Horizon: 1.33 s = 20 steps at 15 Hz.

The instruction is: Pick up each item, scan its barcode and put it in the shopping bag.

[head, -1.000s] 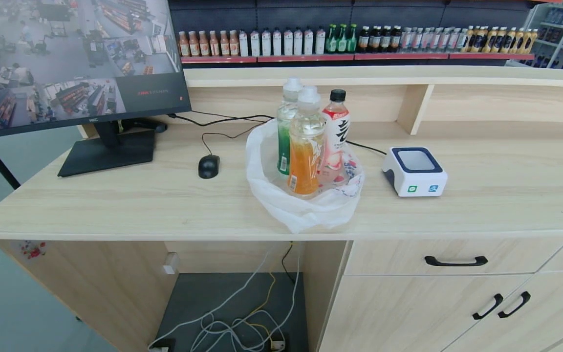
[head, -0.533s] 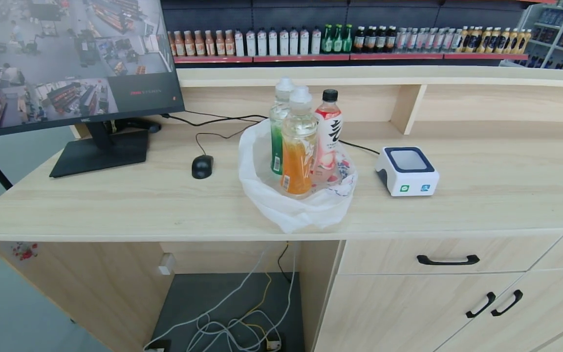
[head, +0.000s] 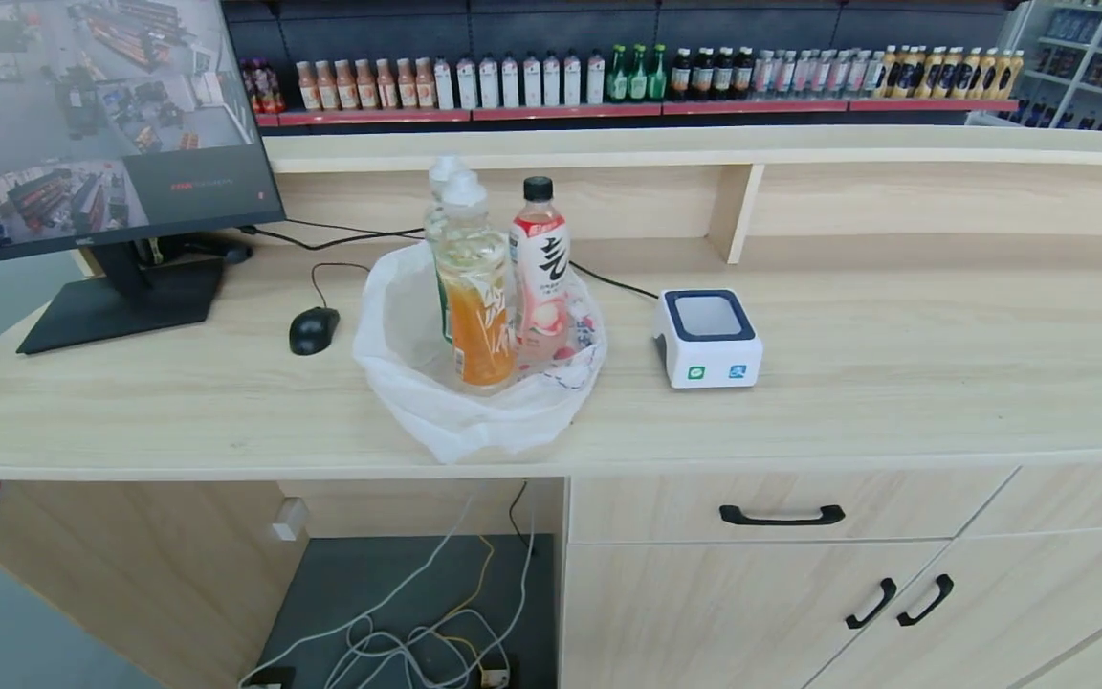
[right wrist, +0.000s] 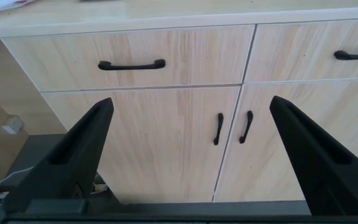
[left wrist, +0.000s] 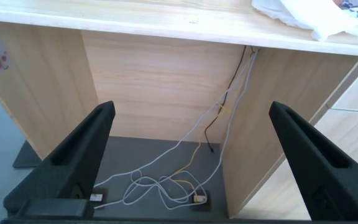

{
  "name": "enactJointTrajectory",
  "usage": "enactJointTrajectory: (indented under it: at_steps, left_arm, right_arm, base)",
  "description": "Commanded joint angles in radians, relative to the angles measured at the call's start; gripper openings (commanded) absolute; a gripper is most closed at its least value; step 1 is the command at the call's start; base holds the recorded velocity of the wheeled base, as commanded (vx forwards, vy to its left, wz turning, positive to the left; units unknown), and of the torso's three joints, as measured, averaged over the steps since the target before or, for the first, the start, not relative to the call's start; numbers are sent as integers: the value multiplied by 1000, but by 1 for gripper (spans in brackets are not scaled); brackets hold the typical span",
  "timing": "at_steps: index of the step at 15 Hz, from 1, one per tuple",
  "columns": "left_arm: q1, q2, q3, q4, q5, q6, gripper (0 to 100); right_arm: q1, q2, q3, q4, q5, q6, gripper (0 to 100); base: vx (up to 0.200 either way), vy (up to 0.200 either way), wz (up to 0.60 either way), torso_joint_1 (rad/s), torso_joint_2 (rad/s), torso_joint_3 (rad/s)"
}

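A white shopping bag (head: 474, 411) sits open on the wooden counter (head: 895, 383) with three bottles upright in it: an orange-labelled one (head: 474, 287) in front, a green-labelled one (head: 439, 239) mostly hidden behind it, and a pink one with a black cap (head: 539, 268). A white barcode scanner (head: 707, 337) with a dark-rimmed window stands just right of the bag. My left gripper (left wrist: 191, 149) hangs open below counter height, facing the kneehole with its cables (left wrist: 185, 180). My right gripper (right wrist: 191, 149) is open too, low in front of the cabinet doors (right wrist: 229, 127).
A monitor (head: 82, 124) on a black stand fills the counter's back left, with a black mouse (head: 313, 330) and its cord beside the bag. A raised shelf ledge (head: 704, 148) runs along the back. A drawer handle (head: 781, 517) sits under the counter.
The whole head view has shifted: the counter, bag and scanner now sit farther left in frame, so the camera has moved sideways to the right. The things themselves have not moved.
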Motion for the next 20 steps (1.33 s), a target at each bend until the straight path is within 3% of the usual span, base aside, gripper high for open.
enactJointTrajectory:
  at_steps: [1,6,20]
  left_arm:
    - [0,0,1,0,1,0,100]
    - [0,0,-1,0,1,1,100]
    - [0,0,1,0,1,4,100]
  right_arm:
    - [-1,1,0,0,0,-1,100]
    - [1,1,0,0,0,-1,100]
    - [-1,1,0,0,0,-2,100]
  base:
    - [0,-200,0,2,2,2]
    - [0,-200,0,2,0,0]
    - [0,0,0,0,0,0]
